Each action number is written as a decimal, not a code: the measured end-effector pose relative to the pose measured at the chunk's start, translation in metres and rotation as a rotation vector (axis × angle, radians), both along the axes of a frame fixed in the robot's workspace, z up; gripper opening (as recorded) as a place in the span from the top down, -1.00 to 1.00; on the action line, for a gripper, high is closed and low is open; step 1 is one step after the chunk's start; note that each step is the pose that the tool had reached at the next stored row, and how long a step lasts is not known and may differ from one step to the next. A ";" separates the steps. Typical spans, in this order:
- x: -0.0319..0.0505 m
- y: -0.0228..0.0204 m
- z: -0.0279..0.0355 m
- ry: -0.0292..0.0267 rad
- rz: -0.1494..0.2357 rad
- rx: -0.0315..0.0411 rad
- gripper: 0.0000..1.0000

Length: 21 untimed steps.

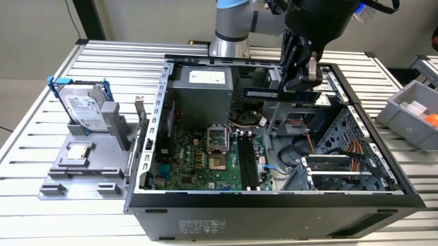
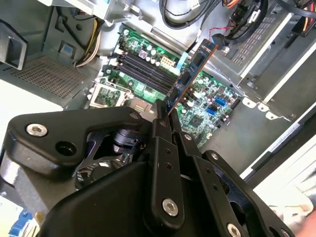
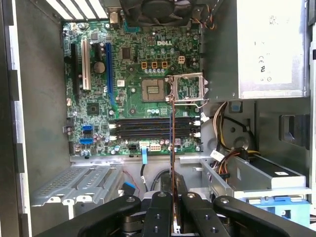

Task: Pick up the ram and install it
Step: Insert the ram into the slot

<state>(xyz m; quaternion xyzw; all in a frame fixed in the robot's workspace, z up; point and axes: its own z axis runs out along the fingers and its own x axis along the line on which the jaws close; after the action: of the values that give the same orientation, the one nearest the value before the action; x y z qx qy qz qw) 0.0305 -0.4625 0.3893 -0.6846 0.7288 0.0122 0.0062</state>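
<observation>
The ram (image 1: 263,94) is a long dark stick that hangs level over the open computer case (image 1: 154,148), to the right of the grey power supply in the exterior view. My gripper (image 1: 302,88) is shut on it near its middle. In the second wrist view the ram (image 2: 191,71) sticks out from the gripper (image 2: 165,112) at a slant over the green motherboard (image 2: 207,103). In the first wrist view the ram (image 3: 171,140) shows edge-on as a thin line from the gripper (image 3: 173,196), crossing the black memory slots (image 3: 148,127). Those slots (image 1: 249,164) lie on the case floor, well below the stick.
A hard drive in a blue frame (image 1: 83,106) and a small silver processor chip (image 1: 77,152) sit on a grey fixture (image 1: 82,177) at the exterior view's left. A grey bin (image 1: 411,113) stands at the right. Cables (image 1: 352,151) and drive cages (image 1: 339,169) crowd the case beside the slots.
</observation>
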 end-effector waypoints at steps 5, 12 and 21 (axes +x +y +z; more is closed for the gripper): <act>0.0000 0.0000 0.0000 0.0034 0.000 0.0000 1.00; 0.0000 0.0000 0.0000 0.0040 0.000 -0.0001 1.00; 0.0001 0.0000 -0.0001 0.0040 -0.037 0.0002 1.00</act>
<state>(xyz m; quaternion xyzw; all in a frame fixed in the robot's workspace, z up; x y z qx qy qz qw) 0.0305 -0.4624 0.3892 -0.6708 0.7415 0.0135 0.0050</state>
